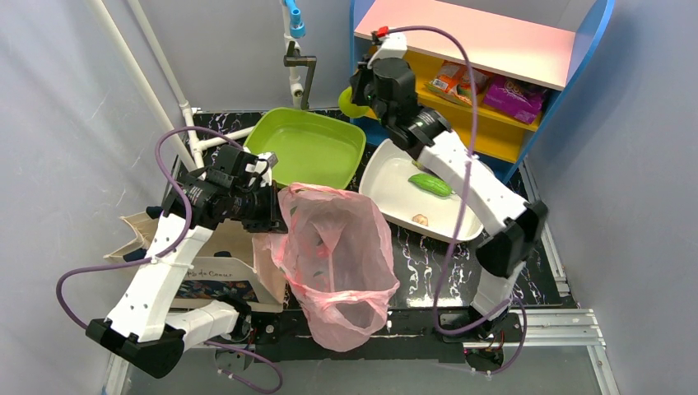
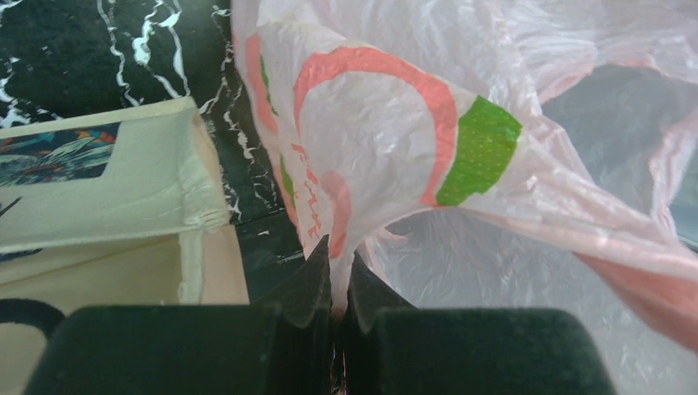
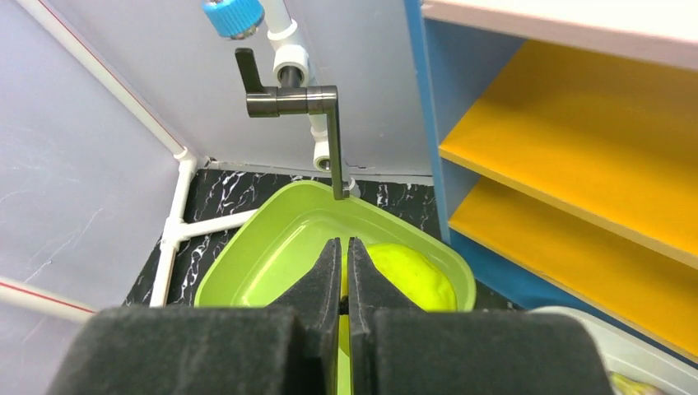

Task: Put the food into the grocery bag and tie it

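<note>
The pink grocery bag (image 1: pixel 339 251) stands open at the middle of the table. My left gripper (image 1: pixel 273 212) is shut on its left rim. In the left wrist view the thin plastic (image 2: pixel 387 123) is pinched between the fingertips of that gripper (image 2: pixel 339 251). My right gripper (image 1: pixel 363 96) is raised over the far right corner of the green basin and is shut on a yellow-green pear (image 1: pixel 349 104). The right wrist view shows this gripper (image 3: pixel 346 243) clamped at the pear's stem end, with the pear (image 3: pixel 416 276) hanging beyond the fingers. A long green vegetable (image 1: pixel 430 183) lies in the white tray (image 1: pixel 387 169).
A green basin (image 1: pixel 309 148) sits at the back under a tap (image 3: pixel 288 95). The beige canvas tote (image 1: pixel 210 263) lies left of the bag. A blue and yellow shelf (image 1: pixel 494 74) with snack packs stands at the back right. A small piece (image 1: pixel 420 219) lies in the tray.
</note>
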`<control>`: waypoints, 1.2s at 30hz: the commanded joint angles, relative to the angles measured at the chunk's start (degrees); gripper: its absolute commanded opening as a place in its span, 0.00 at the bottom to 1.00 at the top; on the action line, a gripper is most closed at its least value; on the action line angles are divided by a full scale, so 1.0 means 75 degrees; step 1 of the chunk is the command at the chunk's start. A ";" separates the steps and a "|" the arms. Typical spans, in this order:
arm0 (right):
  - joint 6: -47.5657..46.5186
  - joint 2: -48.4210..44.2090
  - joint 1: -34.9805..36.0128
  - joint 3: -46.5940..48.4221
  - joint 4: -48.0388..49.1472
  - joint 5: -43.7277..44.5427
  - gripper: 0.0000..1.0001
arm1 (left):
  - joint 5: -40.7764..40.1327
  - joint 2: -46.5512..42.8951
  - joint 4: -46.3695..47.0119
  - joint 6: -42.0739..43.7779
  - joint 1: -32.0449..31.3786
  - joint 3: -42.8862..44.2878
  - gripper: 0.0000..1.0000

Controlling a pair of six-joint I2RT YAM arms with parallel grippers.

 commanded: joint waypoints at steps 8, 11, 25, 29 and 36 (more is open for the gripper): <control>-0.0941 -0.2855 0.0430 -0.1515 0.0432 0.0813 0.01 | 0.0654 0.0203 0.0493 -0.0303 0.0039 0.0091 0.00; -0.0951 -0.3318 0.0477 -0.1582 0.0084 0.0792 0.01 | 0.0643 0.0345 0.0607 -0.0418 0.0038 0.0177 0.00; -0.0630 -0.4900 0.0771 -0.2177 -0.1034 0.0623 0.01 | 0.0746 0.1498 0.1383 -0.0984 0.0039 0.0943 0.00; -0.0410 -0.4996 0.0808 -0.1777 -0.1452 0.0347 0.01 | 0.0540 0.1799 0.1386 -0.1022 0.0039 0.1326 0.00; -0.0075 -0.5423 0.0813 -0.1644 -0.1645 -0.1579 0.01 | 0.0521 0.2038 0.1739 -0.1237 0.0039 0.1356 0.00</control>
